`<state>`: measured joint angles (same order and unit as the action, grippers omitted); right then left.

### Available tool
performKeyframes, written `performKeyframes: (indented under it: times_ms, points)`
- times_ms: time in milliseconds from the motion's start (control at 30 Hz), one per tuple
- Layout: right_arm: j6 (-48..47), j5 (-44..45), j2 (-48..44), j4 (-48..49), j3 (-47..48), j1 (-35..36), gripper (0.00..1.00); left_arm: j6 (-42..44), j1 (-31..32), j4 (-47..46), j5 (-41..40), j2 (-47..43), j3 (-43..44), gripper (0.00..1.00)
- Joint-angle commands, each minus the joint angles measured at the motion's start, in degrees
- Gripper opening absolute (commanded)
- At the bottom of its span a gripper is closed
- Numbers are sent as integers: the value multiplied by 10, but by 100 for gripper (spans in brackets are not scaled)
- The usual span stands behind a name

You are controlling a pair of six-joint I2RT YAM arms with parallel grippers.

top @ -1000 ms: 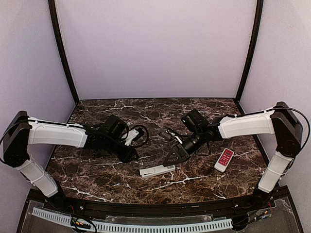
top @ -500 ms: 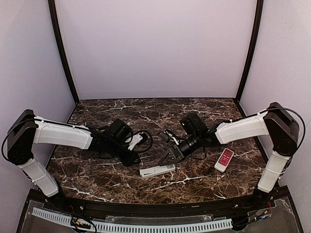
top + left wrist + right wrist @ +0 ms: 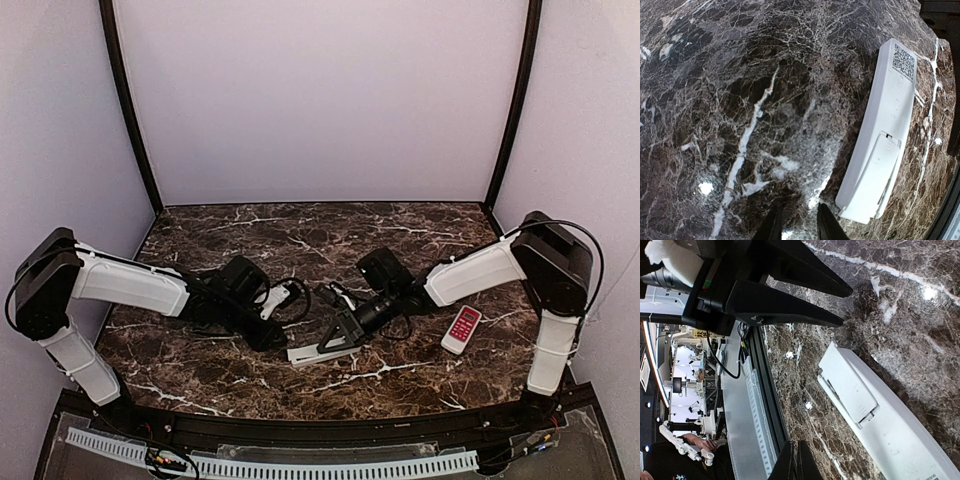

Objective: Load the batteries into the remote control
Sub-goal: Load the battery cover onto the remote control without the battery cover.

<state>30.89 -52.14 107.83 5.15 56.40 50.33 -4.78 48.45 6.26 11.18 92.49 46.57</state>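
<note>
The right tool (image 3: 796, 446) has lowered, just beside the remote control (image 3: 890, 425).

Left arm (image 3: 130, 285) stretched inward, left fingers (image 3: 771, 230) slightly parted, empty. Right arm (image 3: 478, 272) stretched inward, right fingers (image 3: 790, 465) pressed together.

Findings, colour and pattern only.

My dark stone table top (image 3: 250, 232) is deep brown marble pattern, with white and pale grey veins all over.

The long slim plastic remote control (image 3: 322, 351) shows a plain white back. A square black-and-white code label (image 3: 904, 61) is printed at one end. The rectangular cover panel (image 3: 879, 165) at the other end is the same white.

Right of that remote, the short red-and-white remote (image 3: 461, 329) has a white casing, a red face and rows of pale buttons.

My left arm (image 3: 130, 285) and right arm (image 3: 470, 275) have white shells and black joints. My left gripper (image 3: 796, 226) and right gripper (image 3: 795, 460) are black.

Behind the remote, the smooth walls (image 3: 320, 100) are pale lilac and the frame posts (image 3: 125, 100) are black.
</note>
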Motion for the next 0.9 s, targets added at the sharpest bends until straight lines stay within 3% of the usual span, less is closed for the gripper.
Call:
performKeyframes:
  times_ms: [0, 867]
  points:
    - [28, 16, 17, 36, 11, 8, 4, -7, 1, -17, 5, -10, -13, 24]
    - [36, 19, 34, 38, 24, 9, 5, 13, 22, -10, 11, 13, -1, 22]
